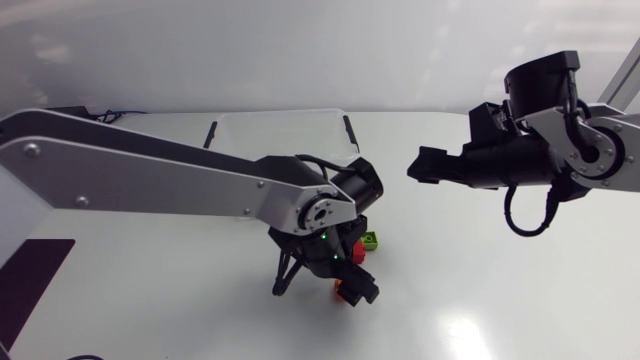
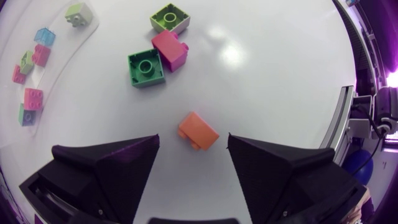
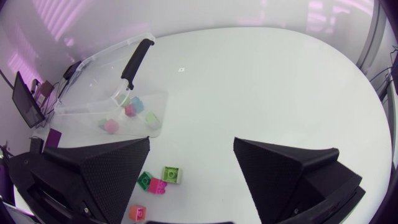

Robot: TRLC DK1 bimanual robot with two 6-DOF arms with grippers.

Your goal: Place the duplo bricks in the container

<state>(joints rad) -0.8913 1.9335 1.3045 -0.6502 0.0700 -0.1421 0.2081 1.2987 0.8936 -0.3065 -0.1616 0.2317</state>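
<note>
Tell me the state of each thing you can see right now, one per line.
left gripper: jaws open, astride the orange brick.
right gripper: jaws open, empty.
orange brick: on the table, ungripped.
dark green brick: on table, upside down.
pink brick: on table, tipped sideways.
lime brick: on table, upside down.
container: open, several bricks inside.

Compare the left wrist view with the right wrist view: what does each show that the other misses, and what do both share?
Only left wrist: the open left gripper straddling the orange brick, not touching it. Only right wrist: the open right gripper, empty, and the rim of the container and its black handle. Both: the orange brick, green brick, pink brick and lime brick loose on the table, plus small bricks inside the container.
</note>
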